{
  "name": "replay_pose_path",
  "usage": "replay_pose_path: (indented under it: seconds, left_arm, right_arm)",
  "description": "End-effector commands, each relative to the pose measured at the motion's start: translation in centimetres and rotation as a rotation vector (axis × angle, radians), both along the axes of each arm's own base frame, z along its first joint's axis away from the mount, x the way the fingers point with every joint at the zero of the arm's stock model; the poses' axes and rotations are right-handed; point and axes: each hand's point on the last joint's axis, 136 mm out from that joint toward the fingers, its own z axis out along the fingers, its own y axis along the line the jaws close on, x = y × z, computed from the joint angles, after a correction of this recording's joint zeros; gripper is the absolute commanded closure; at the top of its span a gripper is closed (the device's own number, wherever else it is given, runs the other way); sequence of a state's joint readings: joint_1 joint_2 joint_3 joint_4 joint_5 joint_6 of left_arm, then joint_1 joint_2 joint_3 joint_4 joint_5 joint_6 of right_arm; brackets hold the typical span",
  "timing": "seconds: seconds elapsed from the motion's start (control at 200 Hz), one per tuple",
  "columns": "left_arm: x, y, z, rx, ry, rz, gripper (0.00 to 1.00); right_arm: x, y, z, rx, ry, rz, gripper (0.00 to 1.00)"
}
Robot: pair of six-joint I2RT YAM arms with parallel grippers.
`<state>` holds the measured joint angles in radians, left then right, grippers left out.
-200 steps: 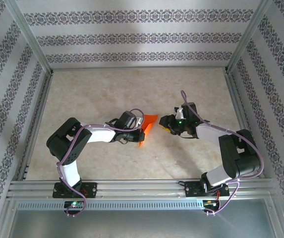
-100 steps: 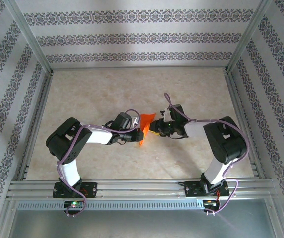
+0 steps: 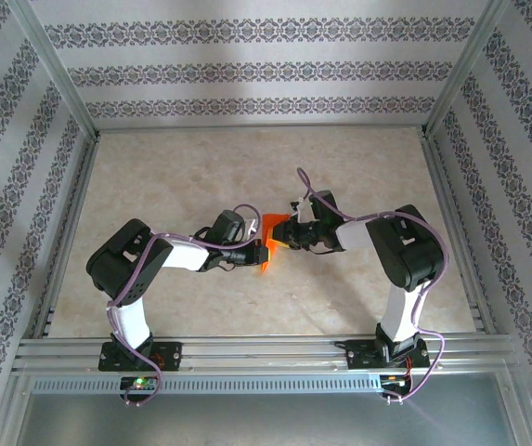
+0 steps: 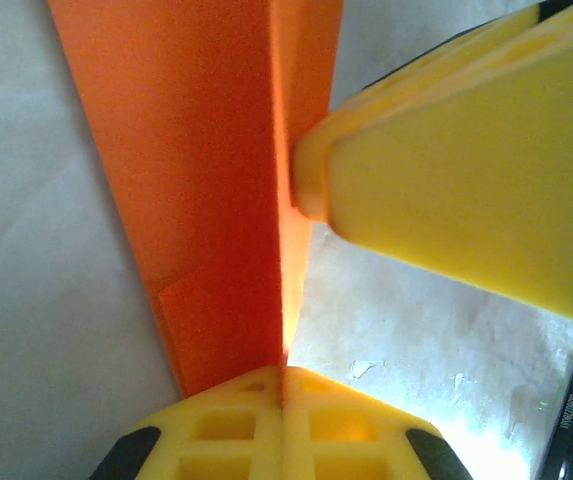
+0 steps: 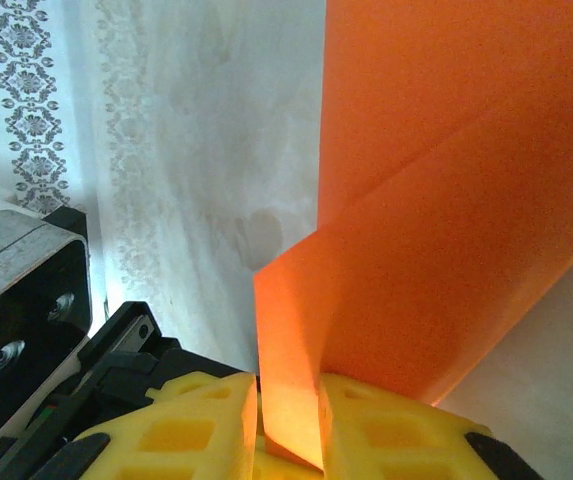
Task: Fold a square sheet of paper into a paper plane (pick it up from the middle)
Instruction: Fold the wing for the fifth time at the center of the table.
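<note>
The orange-red sheet of paper is folded into a narrow, layered shape with a centre crease and stands on edge above the table between both grippers. My left gripper is shut on its lower end; in the left wrist view the paper rises from the closed left gripper. My right gripper meets the sheet from the right. In the right wrist view a flap of the paper runs down into the right gripper, whose jaws stand narrowly apart around it. One right finger touches the fold.
The marbled table stretches free behind and to both sides of the grippers. Aluminium rails run along the near edge, and patterned walls close the back and sides. The left wrist's black housing sits close beside the right gripper.
My right arm swung left until its gripper reached the paper, and its jaws narrowed around a flap. The left gripper kept its hold and barely moved.
</note>
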<state>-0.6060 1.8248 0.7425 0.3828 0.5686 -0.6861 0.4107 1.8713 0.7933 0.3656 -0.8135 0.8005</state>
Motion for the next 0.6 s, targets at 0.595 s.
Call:
replay_pose_path:
  seconds: [0.595]
  left_arm:
    - [-0.4, 2.8, -4.0, 0.116, 0.091, 0.075, 0.90]
  right_arm:
    - [0.7, -0.1, 0.1, -0.017, -0.026, -0.009, 0.77]
